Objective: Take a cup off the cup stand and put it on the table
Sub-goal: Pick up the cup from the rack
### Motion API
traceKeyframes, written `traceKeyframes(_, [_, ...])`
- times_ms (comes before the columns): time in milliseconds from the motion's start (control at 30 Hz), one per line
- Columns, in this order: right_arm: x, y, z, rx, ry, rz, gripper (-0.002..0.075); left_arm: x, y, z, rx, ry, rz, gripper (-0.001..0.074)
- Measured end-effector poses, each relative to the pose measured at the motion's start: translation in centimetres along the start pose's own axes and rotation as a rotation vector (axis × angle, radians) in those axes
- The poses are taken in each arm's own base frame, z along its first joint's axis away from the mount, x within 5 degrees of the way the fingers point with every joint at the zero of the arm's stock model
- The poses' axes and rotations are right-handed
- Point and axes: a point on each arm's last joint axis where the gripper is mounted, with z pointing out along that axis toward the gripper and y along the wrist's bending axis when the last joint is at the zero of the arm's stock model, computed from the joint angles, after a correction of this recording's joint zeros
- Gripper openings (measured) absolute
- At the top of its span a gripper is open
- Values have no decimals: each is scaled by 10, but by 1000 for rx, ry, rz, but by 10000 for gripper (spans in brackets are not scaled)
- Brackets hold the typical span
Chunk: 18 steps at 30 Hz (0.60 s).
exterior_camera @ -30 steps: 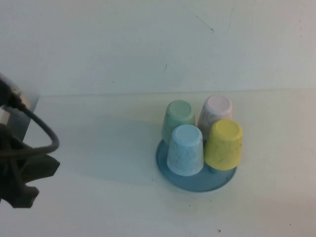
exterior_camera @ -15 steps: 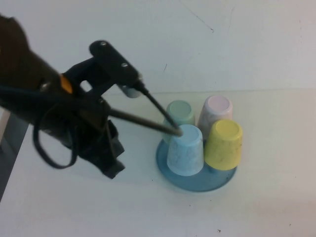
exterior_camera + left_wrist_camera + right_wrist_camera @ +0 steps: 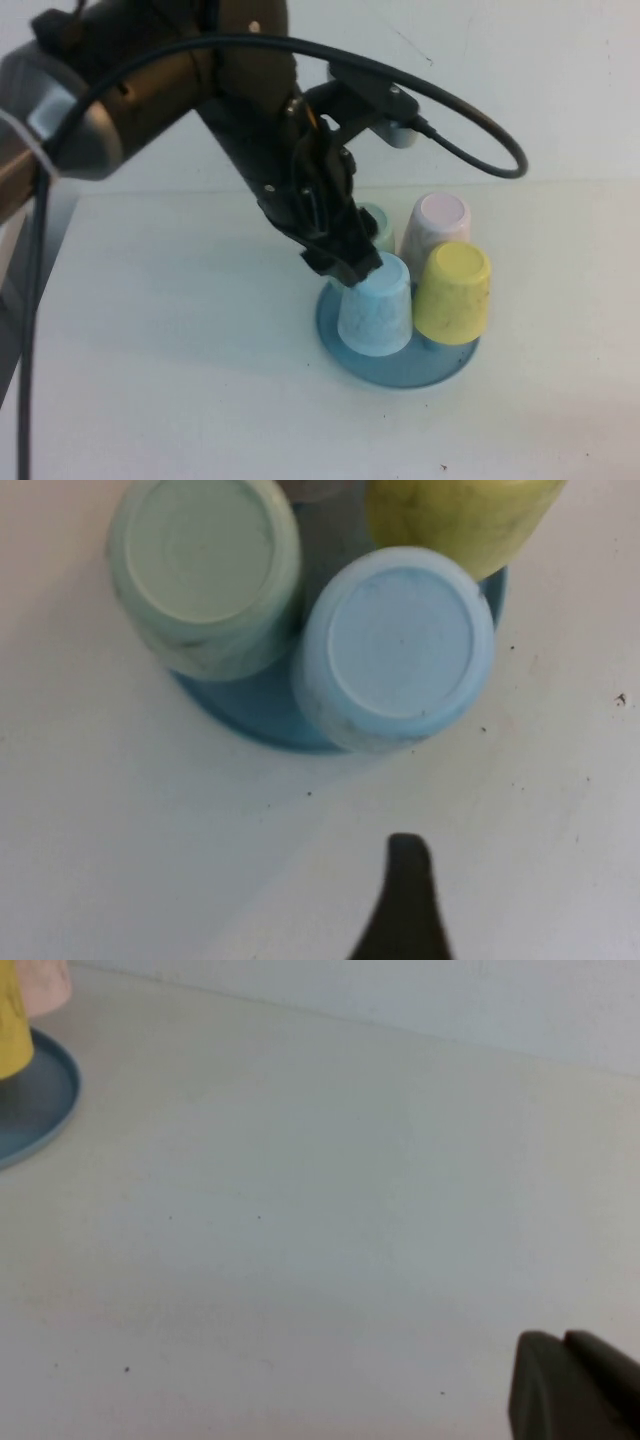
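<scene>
Since half a second ago the left arm has swung in from the robot's left and over the stand, so its left hand (image 3: 345,262) now hangs well above the upturned bottom of the cup (image 3: 376,305), on that cup's left rear side; nothing on the stand has shifted. The cup sits upside down on the front left of the cup stand (image 3: 400,368), the stand's blue dish showing under it; the dark hand tip does not touch the cup. In the left wrist view the cup (image 3: 398,645) lies below the camera, its round base facing up, with the mint green cup (image 3: 205,565) just beside it and the yellow cup (image 3: 465,515) at its other side, all on the blue dish (image 3: 250,705); only one dark finger (image 3: 405,905) of the left hand shows there, apart from the cup, so I cannot tell whether that hand is spread or closed. From above, the mint green cup (image 3: 381,228) is mostly hidden behind the arm; a pale pink cup (image 3: 432,228) stands at the rear right; the yellow cup (image 3: 455,290) is at the front right, close against the blue one. The white surface (image 3: 180,370) lies bare around the stand. The right hand (image 3: 575,1385) shows only as a dark corner low over the surface in its own wrist view, well apart from the stand's edge (image 3: 35,1110); its state I cannot tell either.
</scene>
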Motion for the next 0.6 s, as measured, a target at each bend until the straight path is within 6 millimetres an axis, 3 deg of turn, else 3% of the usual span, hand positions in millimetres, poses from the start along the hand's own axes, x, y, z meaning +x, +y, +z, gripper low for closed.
traceKeyframes(100, [0, 0, 0, -1, 0, 2, -1, -12, -8, 18, 22, 23, 14, 571])
traceKeyframes(167, [0, 0, 0, -1, -2, 4, -1, -19, -12, 35, 26, 50, -10, 641])
traceKeyframes(367, [-1, 0, 0, -2, -7, 7, -1, -33, 0, 70, -50, 109, -143, 689])
traceKeyframes(600, [-1, 1, 0, -13, -13, 35, -1, -42, 4, 89, -45, 113, -186, 691])
